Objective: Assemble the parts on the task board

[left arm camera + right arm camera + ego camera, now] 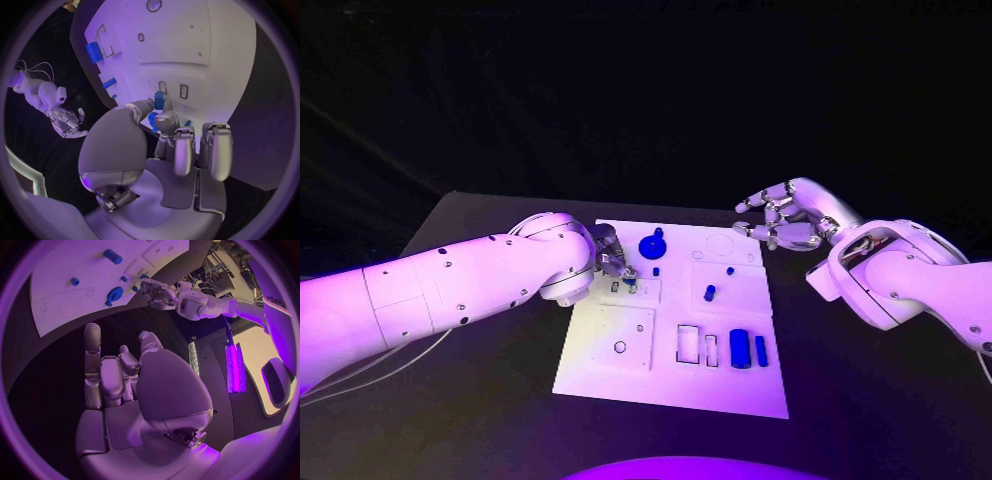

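While the left hand (615,262) sits over the left edge of the task board (733,385), it pinches a small blue part (159,100) between thumb and a finger, right above two small rectangular slots (173,89) on the board; other fingers stay curled back. Can't tell if the part's tip touches the board. Right hand (783,222) hovers off the board's far right corner above the black worktop (862,370), holding nothing, fingers apart and loosely curved. On the board: a blue round knob-like part (653,243) near the far edge, a small blue peg (710,292) mid-board, a tiny blue piece (731,269) just beyond it. Near the front right, a wide blue block (738,348) and a narrower blue bar (762,350) lie side by side, just beside two outlined rectangular recesses (697,345). A small circular outline is marked on the front-left raised panel. Far right of the board has a faint circular outline (720,245).
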`<state>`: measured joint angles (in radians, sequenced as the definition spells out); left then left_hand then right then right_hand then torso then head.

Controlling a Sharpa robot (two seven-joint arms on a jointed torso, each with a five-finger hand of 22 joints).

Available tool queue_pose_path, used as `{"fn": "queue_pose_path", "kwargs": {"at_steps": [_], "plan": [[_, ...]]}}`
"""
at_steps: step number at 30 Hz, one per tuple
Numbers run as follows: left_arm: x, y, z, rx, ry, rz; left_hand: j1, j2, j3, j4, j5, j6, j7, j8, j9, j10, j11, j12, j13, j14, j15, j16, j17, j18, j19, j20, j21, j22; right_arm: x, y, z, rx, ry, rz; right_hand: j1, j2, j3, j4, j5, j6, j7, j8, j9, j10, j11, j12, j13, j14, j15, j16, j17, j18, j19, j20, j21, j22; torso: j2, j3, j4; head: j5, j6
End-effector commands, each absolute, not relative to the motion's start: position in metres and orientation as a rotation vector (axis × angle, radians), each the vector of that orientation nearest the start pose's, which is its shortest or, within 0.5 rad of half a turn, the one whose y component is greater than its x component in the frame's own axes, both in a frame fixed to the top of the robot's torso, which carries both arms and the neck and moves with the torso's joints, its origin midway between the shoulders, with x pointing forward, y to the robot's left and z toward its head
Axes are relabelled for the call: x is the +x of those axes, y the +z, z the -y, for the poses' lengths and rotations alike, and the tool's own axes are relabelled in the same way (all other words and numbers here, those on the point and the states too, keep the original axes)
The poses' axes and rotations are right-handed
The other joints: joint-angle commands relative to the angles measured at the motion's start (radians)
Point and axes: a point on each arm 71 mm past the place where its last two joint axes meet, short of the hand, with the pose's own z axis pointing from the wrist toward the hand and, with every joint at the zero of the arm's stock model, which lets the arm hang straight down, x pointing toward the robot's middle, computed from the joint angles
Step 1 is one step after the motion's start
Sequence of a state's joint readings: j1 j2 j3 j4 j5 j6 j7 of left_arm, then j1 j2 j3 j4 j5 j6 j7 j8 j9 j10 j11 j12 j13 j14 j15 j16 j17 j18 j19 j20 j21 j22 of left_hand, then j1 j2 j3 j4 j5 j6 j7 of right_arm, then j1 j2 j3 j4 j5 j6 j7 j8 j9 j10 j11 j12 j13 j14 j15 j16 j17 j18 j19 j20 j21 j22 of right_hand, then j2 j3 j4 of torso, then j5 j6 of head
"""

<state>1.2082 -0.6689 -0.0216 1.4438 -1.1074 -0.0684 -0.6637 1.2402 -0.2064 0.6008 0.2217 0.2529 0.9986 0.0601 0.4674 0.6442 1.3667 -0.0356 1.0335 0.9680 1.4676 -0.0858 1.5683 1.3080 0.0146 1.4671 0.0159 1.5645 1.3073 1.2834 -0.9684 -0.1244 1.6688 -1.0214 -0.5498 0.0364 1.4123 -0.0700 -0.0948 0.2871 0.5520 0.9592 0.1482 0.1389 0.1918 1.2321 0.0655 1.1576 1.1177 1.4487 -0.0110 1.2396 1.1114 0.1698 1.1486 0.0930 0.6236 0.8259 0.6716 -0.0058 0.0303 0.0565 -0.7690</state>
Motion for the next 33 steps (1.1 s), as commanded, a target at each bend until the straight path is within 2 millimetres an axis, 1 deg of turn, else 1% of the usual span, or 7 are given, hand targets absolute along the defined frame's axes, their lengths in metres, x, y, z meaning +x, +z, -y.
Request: {"fn": "queue_pose_path", "kwargs": {"at_steps": [1, 4, 14, 22, 27, 31, 33], "plan": [[0.4973, -0.2153, -0.1604, -0.324, -0.358, -2.159, 0.001, 0.014, 0.169, -0.162, 0.003, 0.018, -0.023, 0.005, 0.075, 0.005, -0.003, -0.002, 0.001, 0.103, -0.006, 0.002, 0.263, -0.015, 0.104, -0.004, 0.006, 0.264, 0.4621, -0.1534, 0.2255, 0.218, 0.899, -1.518, -0.005, 0.005, 0.003, -0.001, 0.006, 0.001, -0.005, 0.005, 0.002, 0.001, -0.008, -0.003, -0.001, 0.003, -0.004, -0.004, -0.001, 0.009, 0.009, 0.001, -0.004, -0.001, 0.000, 0.0000, 0.0003, -0.001, 0.001], [0.4967, -0.2171, -0.1596, -0.316, -0.349, -2.157, -0.001, 0.012, 0.172, -0.163, 0.007, 0.019, -0.023, 0.006, 0.077, 0.006, -0.004, -0.003, -0.002, 0.103, -0.007, 0.002, 0.263, -0.015, 0.104, -0.005, 0.006, 0.264, 0.4626, -0.1537, 0.2255, 0.218, 0.898, -1.520, -0.005, 0.005, 0.003, -0.001, 0.006, 0.001, -0.005, 0.005, 0.002, 0.001, -0.008, -0.003, -0.001, 0.003, -0.004, -0.004, -0.001, 0.009, 0.009, 0.001, -0.004, -0.001, -0.001, -0.0007, -0.0005, -0.002, -0.001], [0.4953, -0.2203, -0.1581, -0.280, -0.329, -2.169, -0.003, 0.011, 0.175, -0.164, 0.010, 0.020, -0.024, 0.006, 0.078, 0.008, -0.004, -0.004, -0.003, 0.103, -0.007, 0.002, 0.263, -0.015, 0.104, -0.006, 0.006, 0.264, 0.4628, -0.1543, 0.2254, 0.217, 0.898, -1.528, -0.005, 0.005, 0.004, -0.001, 0.008, 0.003, -0.006, 0.006, 0.002, 0.001, -0.008, -0.003, -0.002, 0.003, -0.004, -0.004, 0.000, 0.009, 0.010, 0.001, -0.002, 0.000, 0.000, 0.0004, -0.0008, 0.002, 0.002], [0.4949, -0.2214, -0.1573, -0.250, -0.312, -2.176, -0.004, 0.010, 0.176, -0.165, 0.011, 0.020, -0.024, 0.007, 0.078, 0.008, -0.004, -0.003, -0.003, 0.103, -0.007, 0.002, 0.263, -0.015, 0.104, -0.006, 0.006, 0.264, 0.4628, -0.1547, 0.2255, 0.217, 0.898, -1.532, -0.005, 0.005, 0.004, -0.001, 0.008, 0.003, -0.006, 0.006, 0.002, 0.001, -0.008, -0.004, -0.002, 0.003, -0.004, -0.004, 0.000, 0.009, 0.010, 0.001, -0.003, 0.000, 0.000, 0.0000, -0.0008, 0.003, 0.001], [0.4943, -0.2220, -0.1568, -0.227, -0.305, -2.186, -0.007, 0.004, 0.179, -0.167, 0.015, 0.022, -0.025, 0.009, 0.081, 0.010, -0.005, -0.003, -0.005, 0.103, -0.008, 0.002, 0.263, -0.015, 0.104, -0.007, 0.006, 0.264, 0.4628, -0.1549, 0.2254, 0.216, 0.898, -1.533, -0.006, 0.005, 0.004, -0.001, 0.008, 0.003, -0.006, 0.007, 0.002, 0.000, -0.008, -0.005, -0.004, 0.003, -0.004, -0.005, -0.001, 0.009, 0.010, 0.001, -0.004, -0.001, 0.000, -0.0003, -0.0004, 0.003, 0.002], [0.4939, -0.2224, -0.1560, -0.205, -0.301, -2.191, -0.008, 0.002, 0.181, -0.168, 0.019, 0.023, -0.026, 0.010, 0.083, 0.010, -0.006, -0.005, -0.007, 0.103, -0.008, 0.002, 0.263, -0.015, 0.104, -0.007, 0.006, 0.264, 0.4628, -0.1552, 0.2254, 0.216, 0.898, -1.534, -0.004, 0.004, 0.004, -0.003, 0.007, 0.004, -0.006, 0.007, 0.002, -0.001, -0.009, -0.006, -0.006, 0.003, -0.005, -0.007, -0.003, 0.009, 0.010, 0.001, -0.006, -0.002, 0.000, 0.0001, -0.0007, 0.004, -0.001], [0.4936, -0.2226, -0.1557, -0.199, -0.300, -2.194, -0.008, 0.002, 0.181, -0.168, 0.019, 0.023, -0.026, 0.010, 0.083, 0.010, -0.006, -0.005, -0.007, 0.103, -0.008, 0.002, 0.263, -0.015, 0.104, -0.007, 0.006, 0.264, 0.4628, -0.1553, 0.2252, 0.215, 0.899, -1.534, -0.004, 0.004, 0.004, -0.003, 0.007, 0.004, -0.006, 0.007, 0.002, -0.001, -0.009, -0.006, -0.006, 0.003, -0.005, -0.007, -0.003, 0.009, 0.010, 0.001, -0.006, -0.002, 0.001, 0.0002, -0.0003, 0.003, 0.001]]}}
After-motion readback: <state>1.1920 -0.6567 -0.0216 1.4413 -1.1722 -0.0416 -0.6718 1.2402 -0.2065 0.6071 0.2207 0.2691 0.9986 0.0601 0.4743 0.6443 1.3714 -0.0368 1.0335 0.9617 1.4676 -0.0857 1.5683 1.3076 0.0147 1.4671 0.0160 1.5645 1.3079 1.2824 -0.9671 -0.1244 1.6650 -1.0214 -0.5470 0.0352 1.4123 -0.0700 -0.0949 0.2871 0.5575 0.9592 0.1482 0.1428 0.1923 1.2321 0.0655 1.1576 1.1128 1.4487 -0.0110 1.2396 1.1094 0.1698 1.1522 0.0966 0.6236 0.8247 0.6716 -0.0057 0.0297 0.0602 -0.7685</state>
